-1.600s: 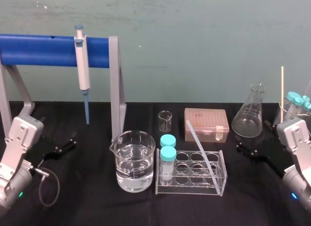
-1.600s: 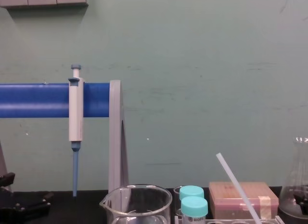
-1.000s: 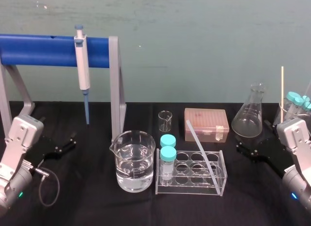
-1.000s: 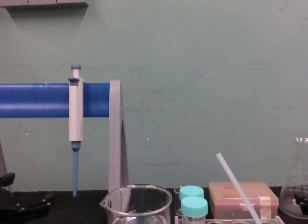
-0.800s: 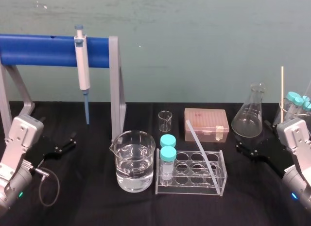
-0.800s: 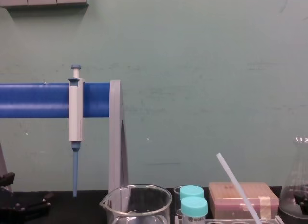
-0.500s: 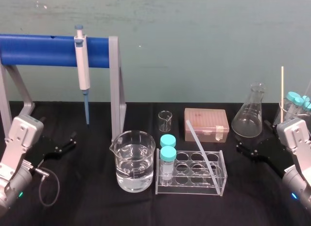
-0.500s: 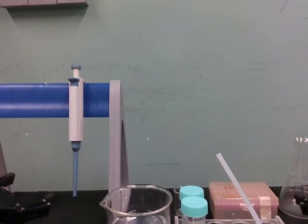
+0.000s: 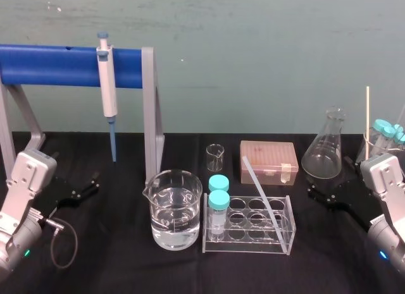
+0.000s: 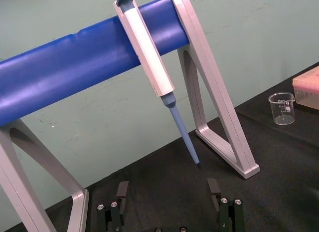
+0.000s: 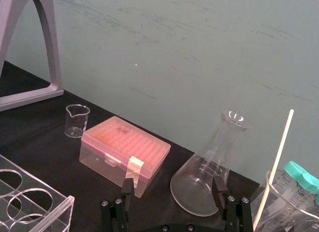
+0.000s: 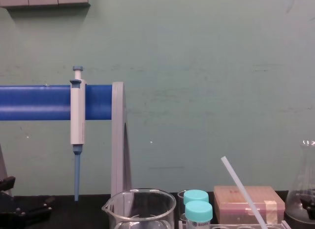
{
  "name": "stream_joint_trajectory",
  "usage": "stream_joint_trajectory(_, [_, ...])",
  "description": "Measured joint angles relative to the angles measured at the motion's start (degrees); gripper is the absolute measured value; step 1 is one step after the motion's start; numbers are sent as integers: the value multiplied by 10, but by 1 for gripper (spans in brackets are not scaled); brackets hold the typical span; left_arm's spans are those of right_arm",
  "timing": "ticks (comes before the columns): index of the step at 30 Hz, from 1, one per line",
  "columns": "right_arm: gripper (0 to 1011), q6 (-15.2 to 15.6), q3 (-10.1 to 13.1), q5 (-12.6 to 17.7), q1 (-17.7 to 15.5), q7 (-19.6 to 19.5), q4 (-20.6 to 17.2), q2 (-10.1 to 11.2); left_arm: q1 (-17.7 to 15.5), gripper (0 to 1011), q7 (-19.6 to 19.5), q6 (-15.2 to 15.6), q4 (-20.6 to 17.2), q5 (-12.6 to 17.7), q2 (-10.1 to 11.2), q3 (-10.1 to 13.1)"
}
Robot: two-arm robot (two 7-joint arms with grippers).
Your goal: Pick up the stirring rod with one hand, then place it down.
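Step in hand: you are at the very start. The stirring rod [image 9: 259, 189] is untouched, and neither arm is near it.
Next move: choose one arm. The right one looks the better placed, in my judgement. Bring its spread jaws across the rod's free upper stretch, close them, then draw the rod out along its own lean so that you do not lever the rack or knock the capped tubes [image 9: 219, 202].
Left pincer [image 10: 168, 192]: it sits low over the desk [image 9: 126, 269] at your far left, beneath the blue stand, with jaws wide and empty.
Beaker of water [image 9: 176, 208]: it stands just left of the rack, apart from the rod.
Rod's place: the rod stands in the clear tube rack [image 9: 250, 245] at the middle of the desk, well apart from both pincers.
Rod's axis: it leans rather than standing upright. The lower end is down in the rack's right half, though you cannot tell which cell. The upper end is free above the rim and points up and toward your left.
Right pincer [image 11: 172, 189]: it sits low at your far right, near the conical flask [image 9: 323, 148], with jaws wide and holding nothing.
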Motion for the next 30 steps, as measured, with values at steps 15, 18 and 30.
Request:
stream_joint_trajectory(15, [1000,0,0,0,0,0,0,0,0,1000,0,0,0,0,0,0])
stream_joint_trajectory(18, [1000,0,0,0,0,0,0,0,0,1000,0,0,0,0,0,0])
stream_joint_trajectory(30, [1000,8,25,36,8,51,-10,1,0,1000,0,0,0,0,0,0])
